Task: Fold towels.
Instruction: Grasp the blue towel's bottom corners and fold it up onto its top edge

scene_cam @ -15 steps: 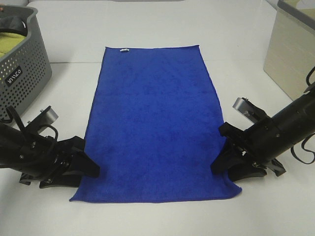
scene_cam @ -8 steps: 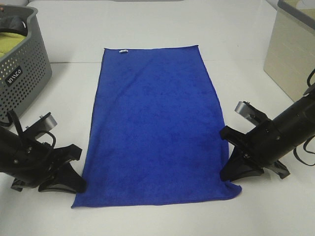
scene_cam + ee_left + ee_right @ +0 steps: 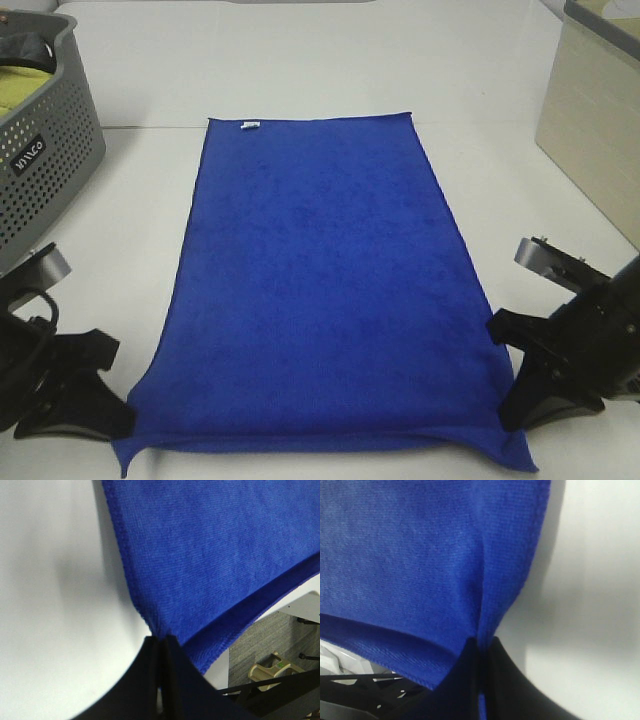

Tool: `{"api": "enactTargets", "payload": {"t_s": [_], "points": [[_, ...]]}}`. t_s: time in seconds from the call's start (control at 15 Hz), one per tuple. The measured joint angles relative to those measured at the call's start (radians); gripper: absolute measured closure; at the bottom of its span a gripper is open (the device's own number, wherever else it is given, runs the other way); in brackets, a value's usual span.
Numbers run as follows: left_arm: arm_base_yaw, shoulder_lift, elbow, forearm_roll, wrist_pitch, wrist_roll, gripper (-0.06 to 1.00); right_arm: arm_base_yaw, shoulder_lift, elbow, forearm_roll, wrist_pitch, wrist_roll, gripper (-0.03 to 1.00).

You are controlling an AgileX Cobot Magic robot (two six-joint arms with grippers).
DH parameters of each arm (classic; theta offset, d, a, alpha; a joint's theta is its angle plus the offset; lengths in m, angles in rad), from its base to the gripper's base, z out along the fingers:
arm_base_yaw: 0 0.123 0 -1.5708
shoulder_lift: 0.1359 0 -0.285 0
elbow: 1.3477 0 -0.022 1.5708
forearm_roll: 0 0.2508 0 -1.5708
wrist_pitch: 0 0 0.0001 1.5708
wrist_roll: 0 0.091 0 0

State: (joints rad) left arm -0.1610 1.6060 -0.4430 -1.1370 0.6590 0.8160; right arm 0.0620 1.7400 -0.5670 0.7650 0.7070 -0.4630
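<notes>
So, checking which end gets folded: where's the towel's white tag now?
In the exterior high view, the white tag sits on the far short edge of the towel, near its left corner, toward the grey basket.

Towel (image 3: 320, 280) plush matt cloth; table (image 3: 300, 60) smooth; basket (image 3: 55, 150) perforated plastic.

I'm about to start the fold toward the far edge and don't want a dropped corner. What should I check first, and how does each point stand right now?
1. Left gripper shut on the towel, near corner: ok.
2. Right gripper shut on the other near corner: ok.
3. Towel body flat on the table: ok.
4. Far edge with the white tag lying straight: ok.
5. Grey basket and beige box apart from the towel: ok.
6. Depth of each bite on the cloth: cannot tell.
</notes>
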Motion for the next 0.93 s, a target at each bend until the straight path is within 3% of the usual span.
{"api": "enactTargets", "payload": {"t_s": [0.27,0.47,0.73,0.93], "points": [[0.0,-0.098,0.071,0.005,0.036,-0.038,0.94,0.0,-0.078,0.092,-0.001,0.018,0.001,0.95],[0.0,-0.135,0.053,0.008,0.042,-0.078,0.94,0.0,-0.141,0.063,-0.004,0.027,-0.03,0.95],[0.0,-0.134,-0.104,0.009,0.019,-0.14,0.94,0.0,-0.124,-0.164,-0.011,0.059,-0.049,0.95],[0.0,-0.108,-0.271,0.02,-0.051,-0.175,0.94,0.0,0.009,-0.448,-0.037,0.134,-0.042,0.95]]}}
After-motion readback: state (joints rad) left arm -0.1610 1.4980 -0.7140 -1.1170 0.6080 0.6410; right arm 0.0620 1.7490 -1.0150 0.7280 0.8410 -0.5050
